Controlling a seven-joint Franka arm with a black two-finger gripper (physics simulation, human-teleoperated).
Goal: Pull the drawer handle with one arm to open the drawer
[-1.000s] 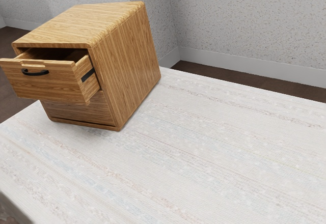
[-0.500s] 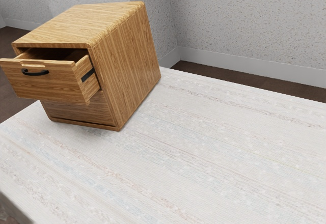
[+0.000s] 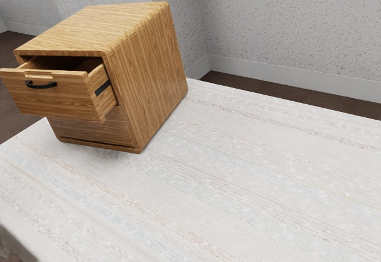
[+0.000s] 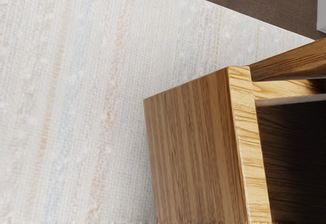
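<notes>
Below the gripper, the drawer (image 4: pixel 198 152) stands pulled partway out of the cabinet (image 3: pixel 149 65) on the worktop (image 3: pixel 250 172), its black handle (image 3: pixel 40 85) free. Opening looks largely done, though whether the gripper is open or closed cannot be told.

Nothing has moved since before, the open drawer (image 3: pixel 59 95) included.

Table (image 3: pixel 250 172): pale top with a woven texture and faint lengthwise streaks. One item stood on it: a wooden cabinet (image 3: pixel 143 65), near the far corner at the exterior view's left.
</notes>
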